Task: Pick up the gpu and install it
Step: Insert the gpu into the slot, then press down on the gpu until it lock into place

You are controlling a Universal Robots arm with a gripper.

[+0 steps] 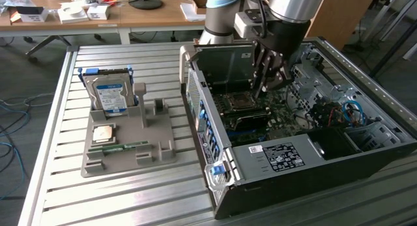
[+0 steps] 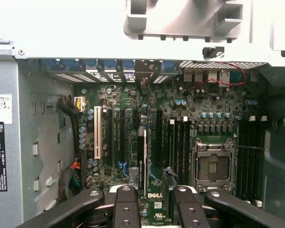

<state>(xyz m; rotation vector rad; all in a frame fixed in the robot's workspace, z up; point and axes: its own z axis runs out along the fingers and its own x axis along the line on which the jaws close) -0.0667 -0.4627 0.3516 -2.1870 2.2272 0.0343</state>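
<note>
While the gripper (image 1: 266, 87) hangs over the open computer case (image 1: 364, 153), its fingers are partly open and empty. No card is held above the motherboard (image 2: 180, 118). This looks like a moment before or after the install step, with no card in the gripper. Seating the gpu would call for lining the card's lower edge up with one of the dark expansion slots (image 2: 118, 137), keeping the bracket against the rear openings, and pressing straight down without tilting.
</note>
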